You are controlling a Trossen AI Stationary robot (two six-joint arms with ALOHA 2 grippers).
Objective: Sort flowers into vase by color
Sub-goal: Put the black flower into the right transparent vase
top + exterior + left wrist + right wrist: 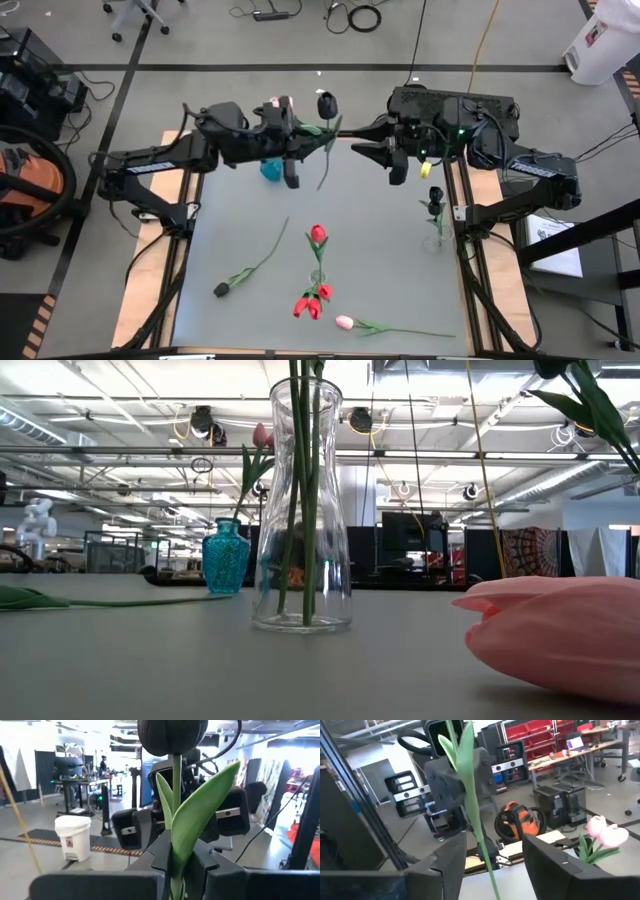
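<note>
Gripping the black tulip (327, 104) high on its stem, the left gripper (300, 133) is hovering at twelve o'clock over the table (240, 225); stem upright, head topmost. The right gripper (372, 140), fingers apart, is waiting just beside, toward three o'clock, nearest. No legible writing is showing.

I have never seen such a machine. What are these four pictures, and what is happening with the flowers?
Two robot arms work at a grey table. One camera looks down from above, one sits at table height, and one rides on each wrist. Both arms meet at the far edge: the left gripper is shut on a black tulip, and the right gripper, open, sits just short of its stem. On the table stand a clear vase of red tulips, a teal vase with pink ones, and a vase with two black tulips. One black and one pink tulip lie loose.
</note>
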